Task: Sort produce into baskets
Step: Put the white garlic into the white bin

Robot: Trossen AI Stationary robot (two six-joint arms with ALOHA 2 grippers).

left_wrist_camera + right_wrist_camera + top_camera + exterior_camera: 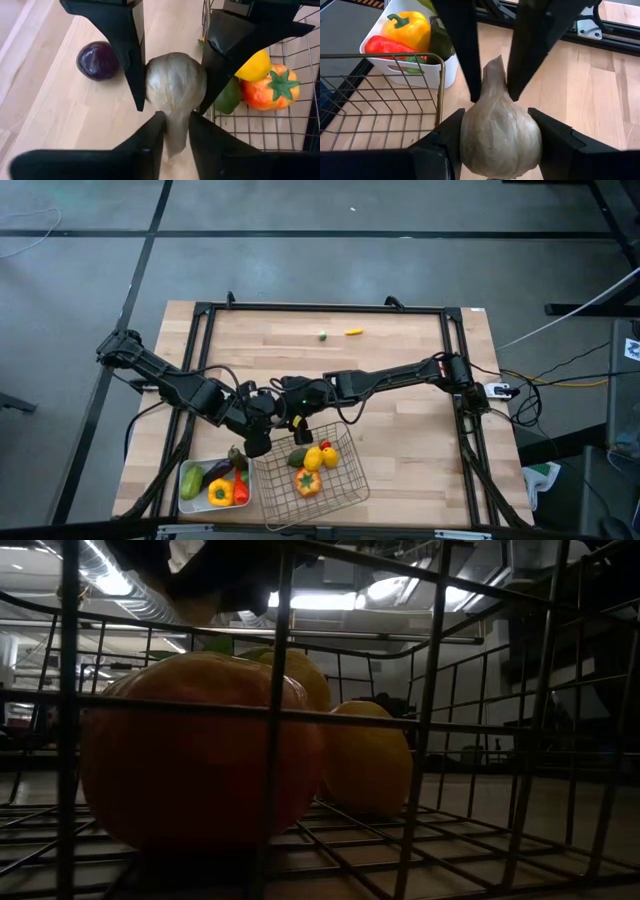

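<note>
Holding lemons and an orange pepper (307,482), the wire basket (345,485) sits at six o'clock on the table; the white tray (186,502) at seven carries cucumber, eggplant and peppers. Between them, a pale papery garlic bulb (175,85) hangs above the wood, its body clamped by the right gripper (500,137) and its stem by the left gripper (176,130).

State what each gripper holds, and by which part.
Both hold the garlic: the right gripper clamps the bulb's sides, and the left gripper pinches its stem.
</note>
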